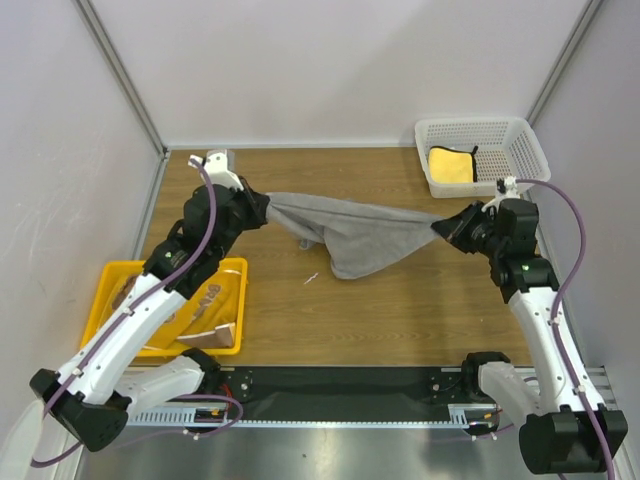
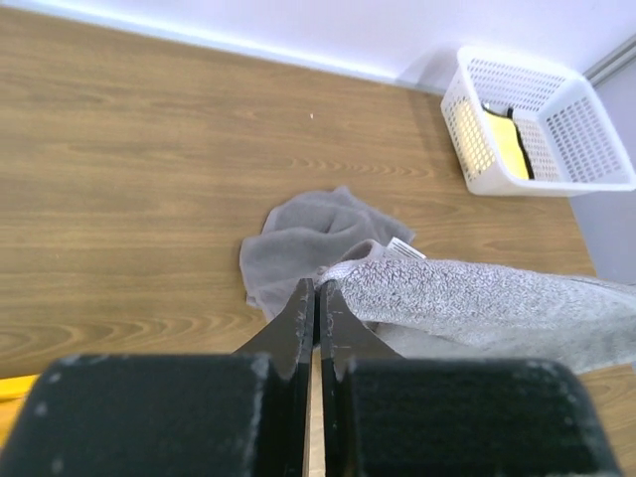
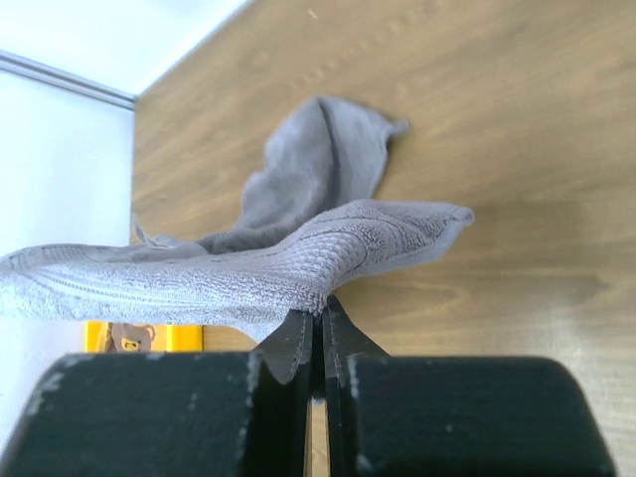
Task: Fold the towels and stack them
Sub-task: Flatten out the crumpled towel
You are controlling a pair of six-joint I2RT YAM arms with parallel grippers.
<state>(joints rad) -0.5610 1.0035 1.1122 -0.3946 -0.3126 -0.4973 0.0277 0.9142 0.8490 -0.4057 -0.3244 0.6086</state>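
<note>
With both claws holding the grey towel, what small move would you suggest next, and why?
Probably draw both claws slightly apart, then lay it flat. The left claw and right claw each pinch an edge of the grey towel, but its middle sags bunched onto the table.

Both arms were built of glossy white links joined by black joint housings. A purple cable [image 1: 203, 195] ran along the left arm [image 1: 135, 325], and a second purple cable [image 1: 578, 240] ran along the right arm [image 1: 548, 325]. The left gripper [image 2: 316, 290] and right gripper [image 3: 320, 314] had matte black, wedge-shaped fingers tapering to thin tips, set on blocky black mounts.
</note>
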